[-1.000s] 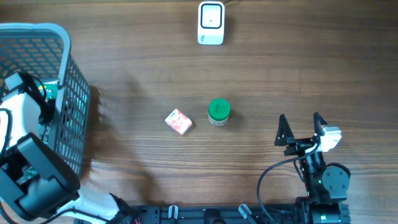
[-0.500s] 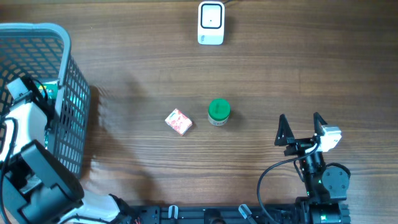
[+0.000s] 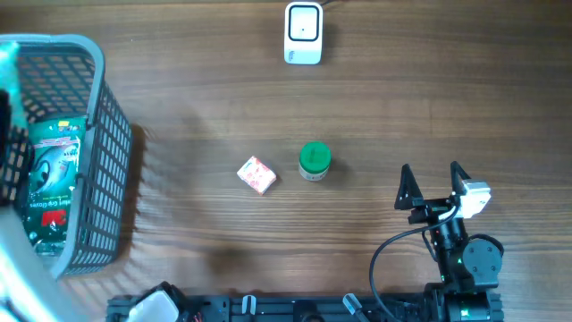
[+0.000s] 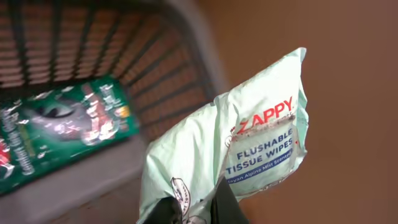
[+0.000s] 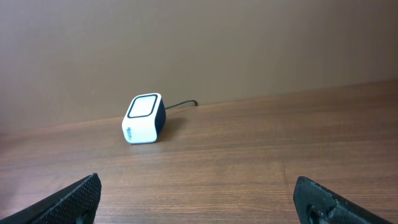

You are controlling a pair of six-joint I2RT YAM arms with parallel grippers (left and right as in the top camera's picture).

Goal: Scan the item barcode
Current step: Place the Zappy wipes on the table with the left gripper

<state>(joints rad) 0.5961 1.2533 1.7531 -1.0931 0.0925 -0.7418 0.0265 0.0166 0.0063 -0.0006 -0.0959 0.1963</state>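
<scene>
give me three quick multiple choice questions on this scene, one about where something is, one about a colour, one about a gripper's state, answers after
1. Where does the scanner stand?
A. at the near edge of the table
B. touching the jar
C. at the table's far side, beyond the jar

2. What colour is the jar's lid?
A. green
B. red
C. blue

3. What is the left gripper doing?
A. hanging open and empty
B. shut on the wipes pack
C. shut on the jar

Answers:
1. C, since the overhead view shows the scanner at the top of the picture, well apart from the jar near the middle.
2. A, since the lid shows green from above.
3. B, since the left wrist view shows its fingers pinched on the pack's lower edge.
</scene>
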